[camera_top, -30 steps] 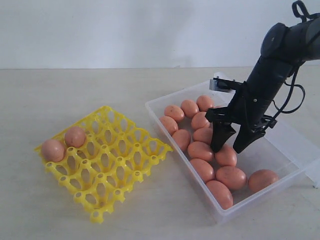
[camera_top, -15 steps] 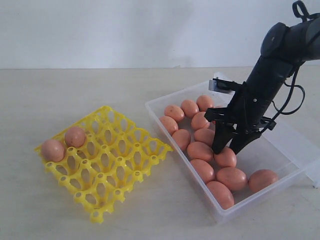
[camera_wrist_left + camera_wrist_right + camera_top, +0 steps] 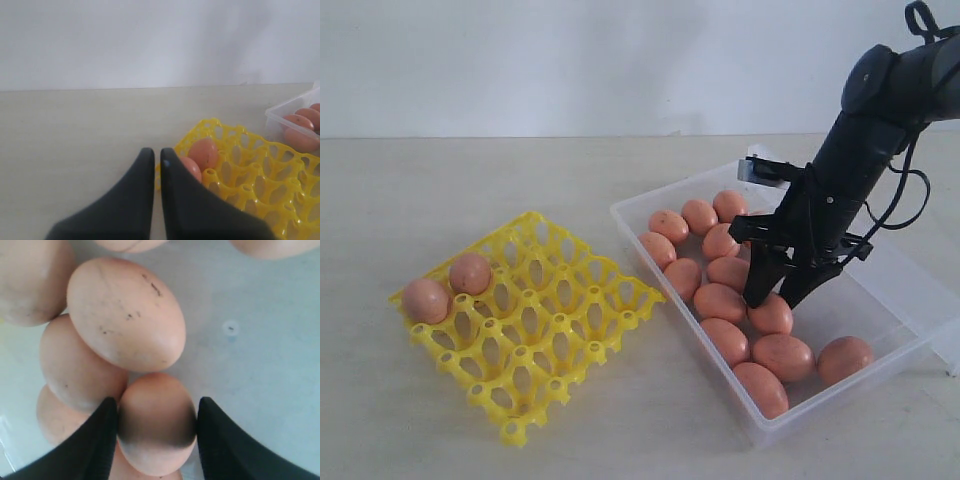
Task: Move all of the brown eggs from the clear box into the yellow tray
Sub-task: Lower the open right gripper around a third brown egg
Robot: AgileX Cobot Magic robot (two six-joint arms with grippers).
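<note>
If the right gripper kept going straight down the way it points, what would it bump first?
The brown egg that the right gripper is pinching between its fingers. Just beneath that egg, it would probably meet the floor of the clear box.

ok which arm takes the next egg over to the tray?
Right. Its tool is down in the clear box, closed around a brown egg. The left tool is shut and empty, near the yellow tray, away from the box.
</note>
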